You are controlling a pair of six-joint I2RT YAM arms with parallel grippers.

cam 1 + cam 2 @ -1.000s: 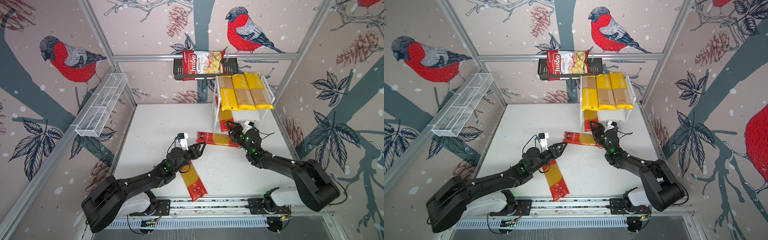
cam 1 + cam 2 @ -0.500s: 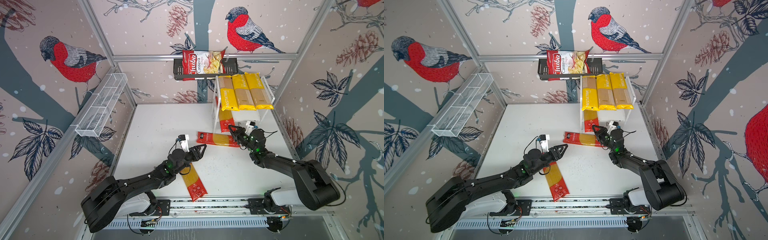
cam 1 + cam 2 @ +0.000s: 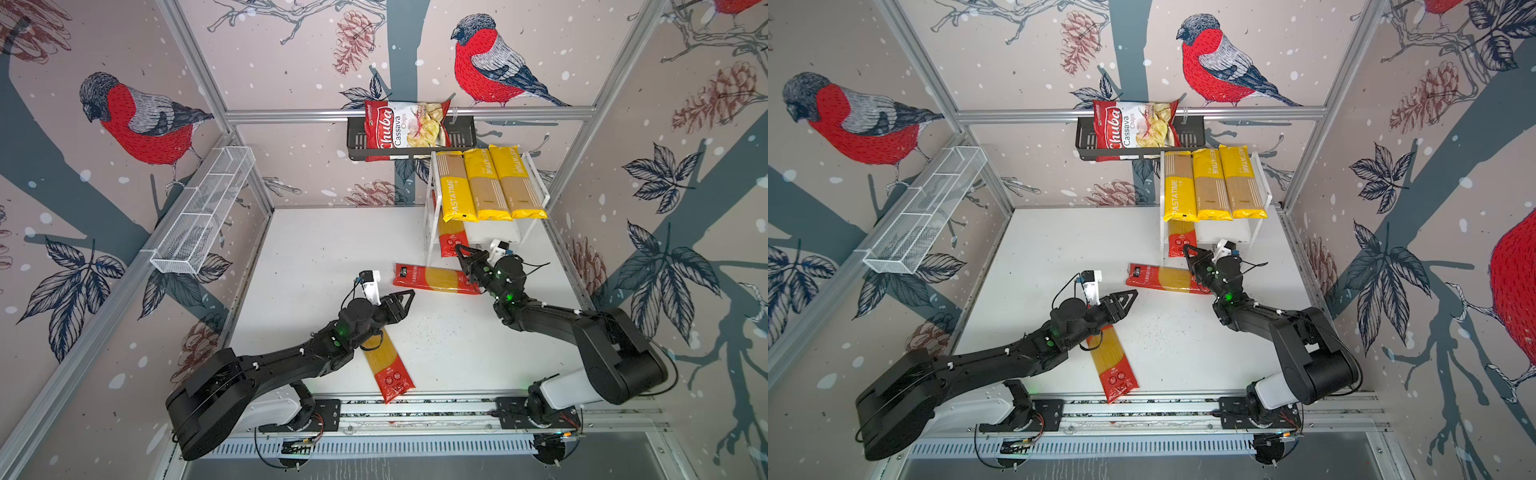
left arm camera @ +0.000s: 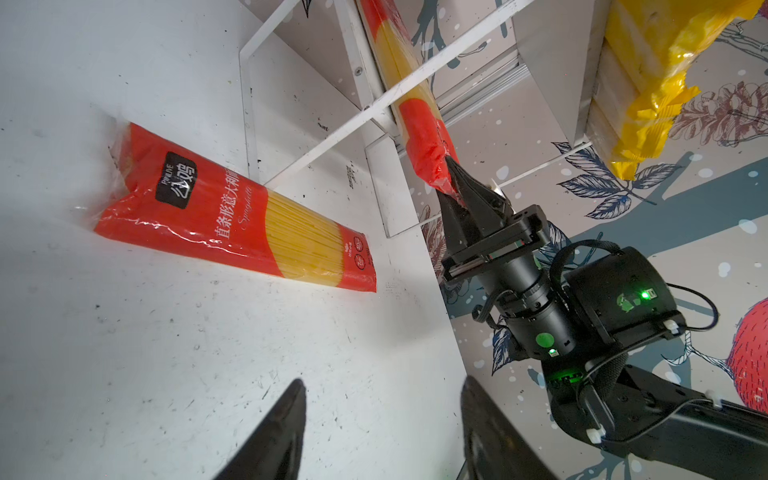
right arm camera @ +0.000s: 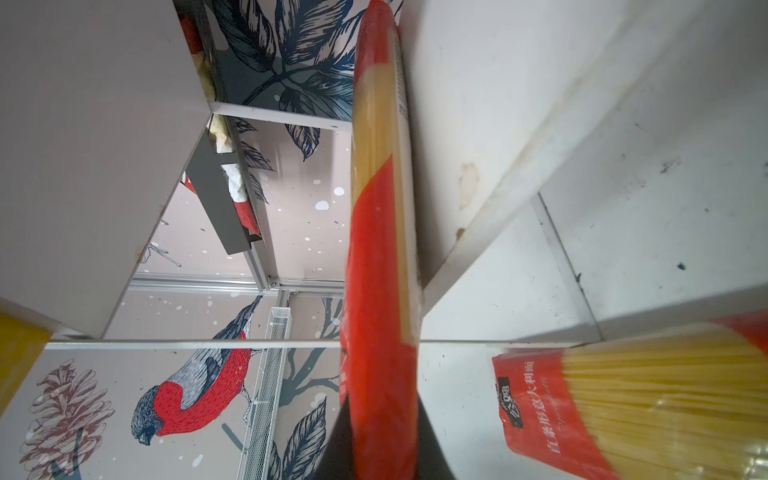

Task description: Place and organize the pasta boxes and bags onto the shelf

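Three yellow PASTATIME packs lie side by side on the top board of the white shelf. A red spaghetti pack lies on the lower board at its left, its near end sticking out. My right gripper is shut on that end. A second red pack lies flat on the table before the shelf. A third lies near the front, partly under my left arm. My left gripper hangs open and empty over the table.
A Chuba Cassava Chips bag sits in the black basket on the back wall above the shelf. A long white wire basket hangs on the left wall. The arms' rail runs along the front edge.
The right gripper's jaws have closed on the near end of the red pack on the lower board. The left arm has hardly moved.
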